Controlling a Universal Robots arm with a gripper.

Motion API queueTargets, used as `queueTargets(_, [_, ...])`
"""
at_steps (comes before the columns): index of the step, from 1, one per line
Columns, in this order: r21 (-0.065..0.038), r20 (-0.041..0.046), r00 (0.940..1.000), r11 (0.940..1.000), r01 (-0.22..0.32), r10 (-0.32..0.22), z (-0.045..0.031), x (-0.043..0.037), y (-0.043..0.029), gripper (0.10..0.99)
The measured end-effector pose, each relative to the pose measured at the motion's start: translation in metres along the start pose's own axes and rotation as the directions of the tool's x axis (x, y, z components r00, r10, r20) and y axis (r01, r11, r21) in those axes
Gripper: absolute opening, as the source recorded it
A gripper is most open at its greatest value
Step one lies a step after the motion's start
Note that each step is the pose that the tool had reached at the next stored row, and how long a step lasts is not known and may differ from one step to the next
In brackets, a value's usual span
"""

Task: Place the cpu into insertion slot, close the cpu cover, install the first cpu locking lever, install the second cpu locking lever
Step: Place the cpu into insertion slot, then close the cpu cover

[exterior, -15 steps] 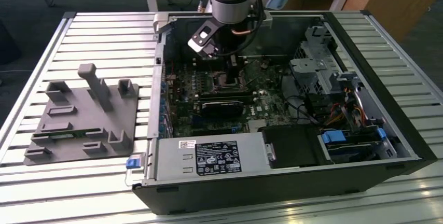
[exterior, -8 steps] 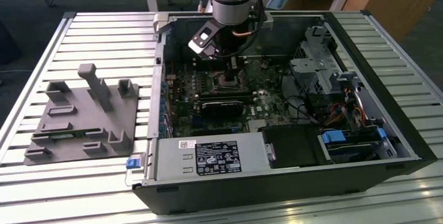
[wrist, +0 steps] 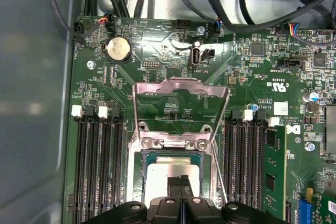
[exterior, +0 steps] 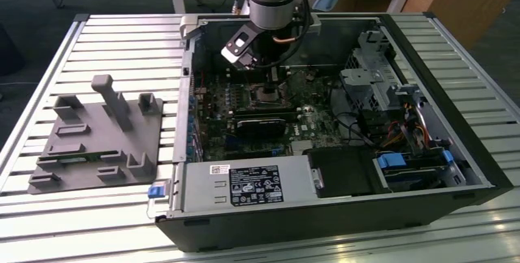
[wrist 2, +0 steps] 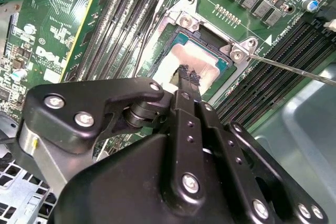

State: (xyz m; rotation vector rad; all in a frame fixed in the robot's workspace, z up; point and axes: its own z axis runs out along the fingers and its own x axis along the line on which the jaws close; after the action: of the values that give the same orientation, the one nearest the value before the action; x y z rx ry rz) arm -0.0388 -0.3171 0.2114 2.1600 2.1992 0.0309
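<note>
Pincer state: the pincer (wrist 2: 187, 75) is hanging clenched, its fingertips (wrist: 176, 182) meeting with nothing seen between them.
Pincer position: it is poising directly above the cpu (wrist 2: 197, 56), with the tips at the chip's metal top. Whether they are touching cannot be told.
Cpu: in the first wrist view the cpu (wrist: 160, 174) is lying flat inside the insertion slot (wrist: 134, 174), so the placing step is judged complete.
Cpu cover: the cpu cover (wrist: 181, 84) is standing tilted open on the slot's far side, beyond the tips. This is keeping the chip exposed to the pincer.
Locking lever: a thin locking lever (wrist 2: 294, 69) is jutting free beside the slot, unlatched.
Setting: the computer case (exterior: 455, 153) is lying on its side on the bench (exterior: 106, 44), so the board is facing up toward the arm.
</note>
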Motion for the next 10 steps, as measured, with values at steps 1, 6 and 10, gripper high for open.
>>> queueTargets(1, [0.0, -0.0003, 1.0, 1.0, 0.0, 0.0, 0.0, 0.0, 0.0, 0.106])
queueTargets(6, [0.0, -0.0007, 1.0, 1.0, 0.0, 0.0, -0.0007, -0.0001, 0.0, 0.106])
queueTargets(10, [0.0, -0.0013, 1.0, 1.0, 0.0, 0.0, -0.0014, -0.0001, 0.0001, 0.106])
